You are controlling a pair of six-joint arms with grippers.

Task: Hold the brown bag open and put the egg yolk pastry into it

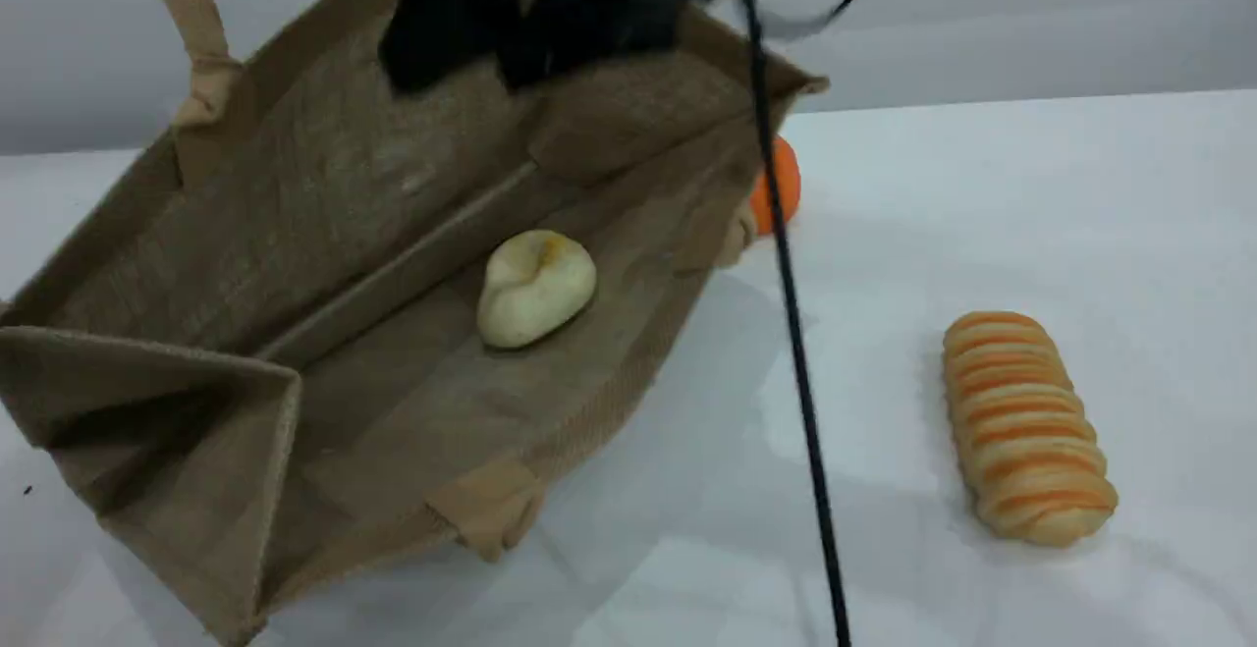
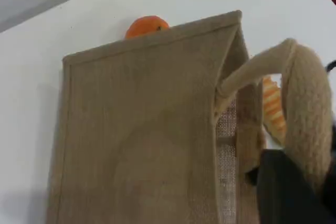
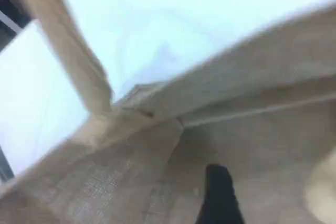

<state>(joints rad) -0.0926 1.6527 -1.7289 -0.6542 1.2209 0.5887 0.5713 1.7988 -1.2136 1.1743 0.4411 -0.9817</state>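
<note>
Scene view slants downward; wrist views close; brown bag (image 1: 295, 186) shared

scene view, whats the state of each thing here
brown bag, held open, mouth toward camera
egg yolk pastry, lying inside the bag, free
striped bread, lying on the table
orange, behind the bag, half hidden
left claw, shut on bag handle
right claw, over the bag, jaws blurred

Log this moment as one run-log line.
left gripper: shut on beige rope handle | tan woven jute bag: open | round cream pastry: loose inside bag | right gripper: over bag
</note>
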